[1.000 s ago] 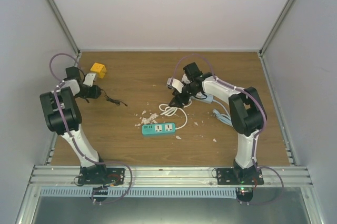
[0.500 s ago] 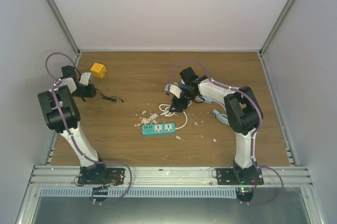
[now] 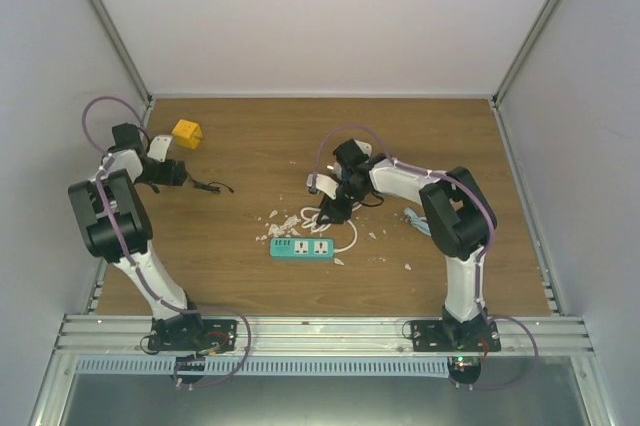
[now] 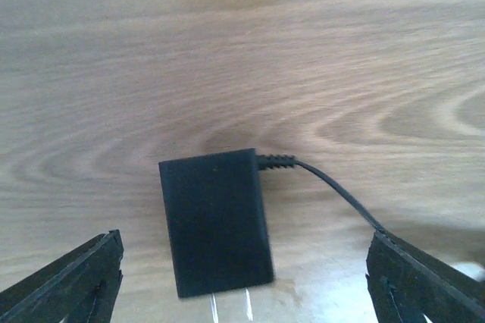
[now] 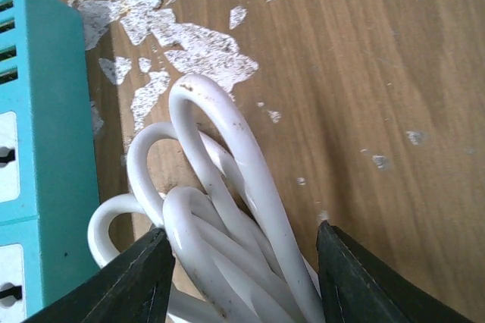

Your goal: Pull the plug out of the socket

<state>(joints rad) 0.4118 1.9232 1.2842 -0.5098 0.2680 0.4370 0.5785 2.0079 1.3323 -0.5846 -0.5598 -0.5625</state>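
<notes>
We've got one black plug [image 4: 216, 221] lying flat on the wooden table [image 3: 250, 141] at the far left, well apart from the one teal power strip [image 3: 300, 246]. Its long axis runs away from the left wrist camera, with two prongs [image 4: 229, 308] pointing back at it and the cord [image 4: 333, 186] trailing right. Our left gripper [image 4: 242, 246] is spread wide either side of it, not touching. The right gripper [image 5: 242, 232] straddles one white cable coil [image 5: 227, 179], and we can't tell if it's pinching. One yellow block [image 3: 186, 133] sits near the plug

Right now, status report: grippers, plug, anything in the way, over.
Left gripper open over black plug, lying unplugged, prongs bare. Right gripper astride white cord beside teal power strip, grip unclear. White flakes nearby.
</notes>
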